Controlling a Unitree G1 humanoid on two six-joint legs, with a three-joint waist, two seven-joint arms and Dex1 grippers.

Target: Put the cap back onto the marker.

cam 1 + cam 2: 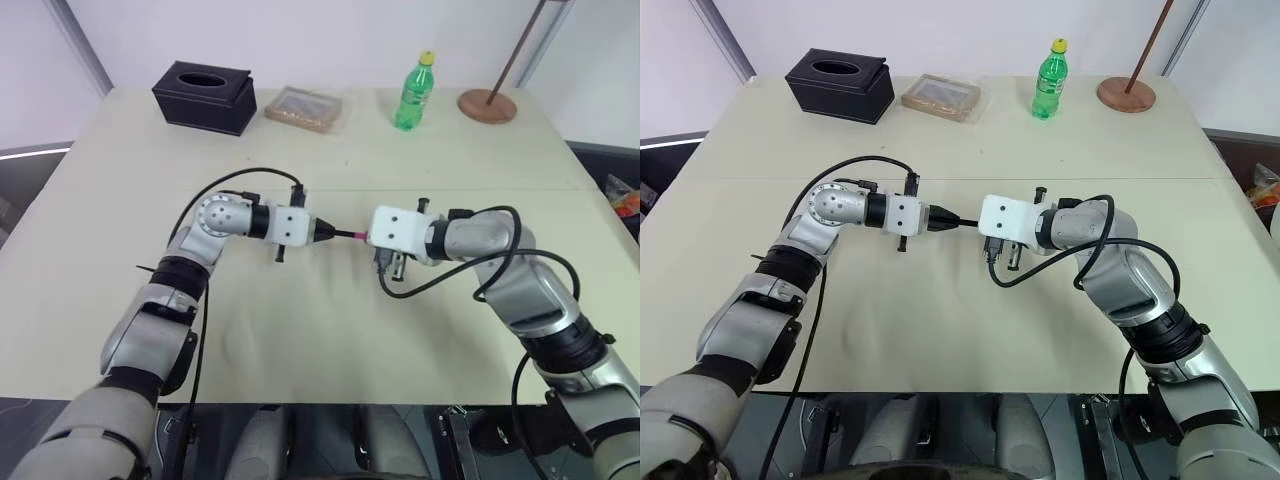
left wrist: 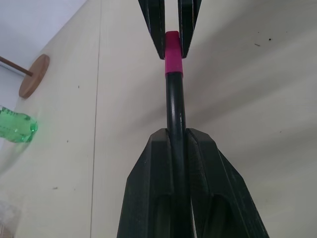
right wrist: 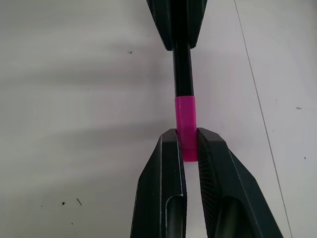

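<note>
Pink cap [image 3: 186, 130] is sitting right on the end of the black marker [image 2: 175, 119], both held up over the middle of the beige desk [image 1: 300, 330]. Left hand [image 2: 177, 136] is clamped on the marker barrel, right hand [image 3: 188, 134] is pinched on the cap, and the two point straight at each other. Further back on the desk: black tissue box [image 1: 204, 96] at 11 o'clock, green bottle [image 1: 415, 92] at 1 o'clock, wooden stand base [image 1: 487, 105] just past the bottle.

Bright, even light; soft blurred shadows band the table [image 3: 74, 99] beneath both grippers; wrist views sharp close up.
</note>
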